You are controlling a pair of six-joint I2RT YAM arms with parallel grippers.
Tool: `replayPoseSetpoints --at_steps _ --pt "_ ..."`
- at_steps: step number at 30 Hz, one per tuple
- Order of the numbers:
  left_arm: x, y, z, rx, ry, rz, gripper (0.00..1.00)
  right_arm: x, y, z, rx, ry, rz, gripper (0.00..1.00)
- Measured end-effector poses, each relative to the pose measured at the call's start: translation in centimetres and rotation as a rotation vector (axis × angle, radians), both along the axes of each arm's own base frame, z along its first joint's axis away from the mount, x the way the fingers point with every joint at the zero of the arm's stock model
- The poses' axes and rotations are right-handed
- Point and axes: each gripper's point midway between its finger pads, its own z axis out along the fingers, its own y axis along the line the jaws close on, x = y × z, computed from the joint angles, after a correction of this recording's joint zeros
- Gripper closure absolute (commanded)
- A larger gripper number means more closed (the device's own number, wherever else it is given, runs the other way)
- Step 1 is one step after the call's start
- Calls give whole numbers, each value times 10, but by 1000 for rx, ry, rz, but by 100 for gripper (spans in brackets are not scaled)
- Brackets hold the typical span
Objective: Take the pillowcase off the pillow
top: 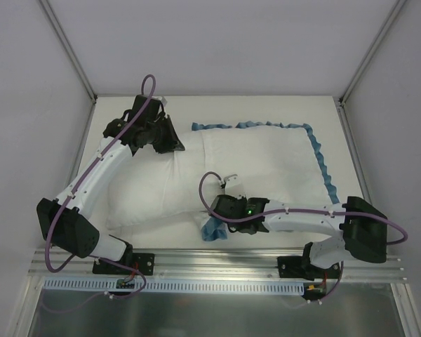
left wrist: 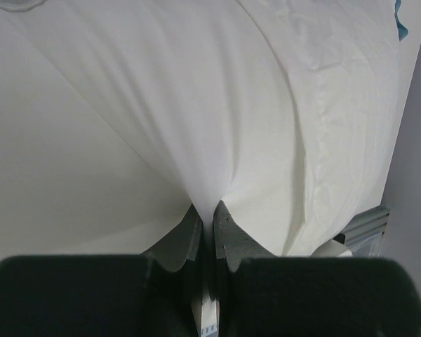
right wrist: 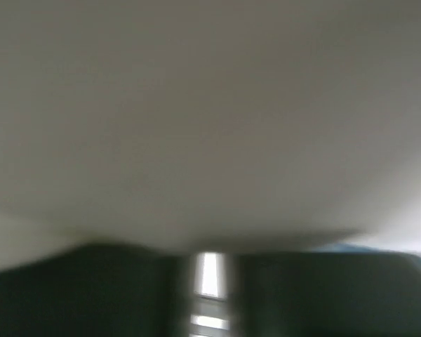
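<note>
White cloth covers much of the table point(top: 119, 112); the pillow point(top: 151, 189) lies across it, its left half bare, its right half inside the pillowcase point(top: 266, 158), which shows its white inside with a teal ruffle point(top: 324, 165) along the far and right edges; the left hand point(top: 168, 139) is pinched tight on the pillow around the middle of its far side; the right hand point(top: 223, 202) sits at the near edge beside a bunched bit of ruffle, its grip too blurred to tell.

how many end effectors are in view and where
2. The left end effector is shut on the pillow around the middle of its far side. The right end effector sits at the near edge, beside the pillowcase and its bunched blue ruffle; whether it is shut is unclear.
</note>
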Motion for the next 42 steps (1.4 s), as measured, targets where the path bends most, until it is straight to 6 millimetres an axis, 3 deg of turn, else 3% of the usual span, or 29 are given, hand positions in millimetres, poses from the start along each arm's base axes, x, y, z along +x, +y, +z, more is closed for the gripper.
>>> replayPoseSetpoints --at_steps 5,8,12,16,20,24,29,32,33,34,35,36,38,39,42 --pt "2 3 1 -9 3 6 100 6 -13 5 8 -45 -104 99" --pt "7 13 4 -52 19 27 100 8 -31 13 33 -73 -162 99" --pt "17 45 14 -108 32 102 100 17 -67 24 103 -111 -282 99" --pt "18 81 31 -159 18 195 100 37 -100 55 287 -172 -456 99" --pt "28 118 64 -177 -111 298 100 41 -152 74 345 -226 -618 99" --pt "27 113 78 -199 -157 272 100 31 -172 70 283 -210 -636 99" --pt "30 102 69 -212 -124 237 100 25 -162 50 163 -145 -568 98" --pt "25 82 66 -207 -115 171 100 24 -155 42 138 -119 -548 47" --pt "21 70 66 -202 -115 132 100 24 -154 41 130 -113 -543 24" --pt "15 55 64 -193 -116 83 100 24 -154 39 123 -108 -541 16" --pt "8 41 62 -186 -114 33 95 24 -155 39 107 -109 -532 12" --pt "-1 24 58 -171 -109 -27 74 23 -157 40 97 -110 -526 6" --pt "-15 0 52 -139 -101 -111 46 24 -158 45 95 -115 -523 3" --pt "-23 -10 48 -115 -96 -151 24 25 -160 49 97 -120 -525 1" --pt "-52 -36 34 -8 -85 -249 9 29 -167 65 120 -140 -539 0"
